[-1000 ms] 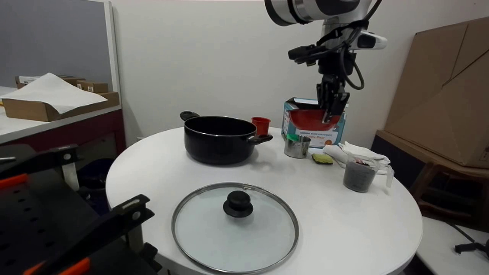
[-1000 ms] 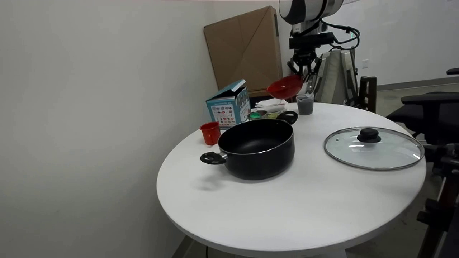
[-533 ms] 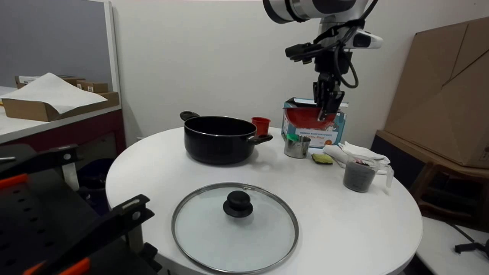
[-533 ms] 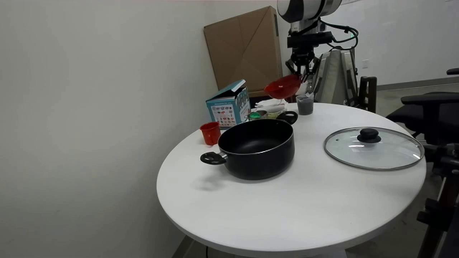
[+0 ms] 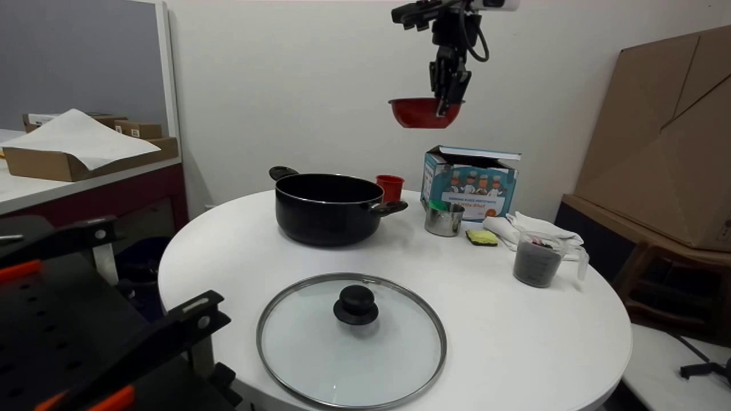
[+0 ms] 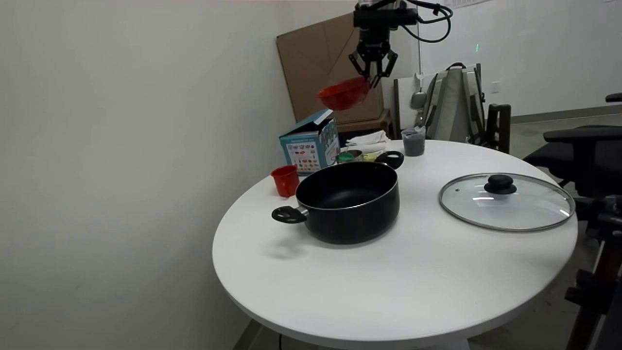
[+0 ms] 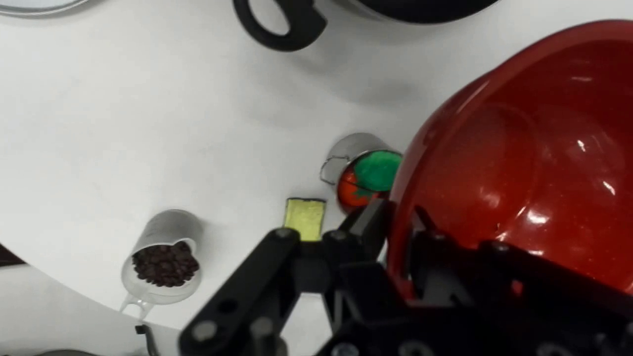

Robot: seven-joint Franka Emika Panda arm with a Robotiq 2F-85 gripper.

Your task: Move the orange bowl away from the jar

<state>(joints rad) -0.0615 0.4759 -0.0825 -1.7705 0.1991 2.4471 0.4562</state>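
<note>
We hold our wrist [image 5: 494, 4] high in both exterior views, our gripper [image 6: 371, 81] pointing down, its jaws clamped close together in a pinch

Office or lab: black chair [image 6: 584, 137], cartons [image 5: 668, 142].

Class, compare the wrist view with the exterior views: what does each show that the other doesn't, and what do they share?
Only the wrist view: the red part of the green-topped thing in the metal cup, and distinct dark beans in the measuring cup.
Only the exterior views: the red cup, the blue box and the black lid knob.
Both: the orange bowl in the jaws, black pot, yellow sponge.
</note>
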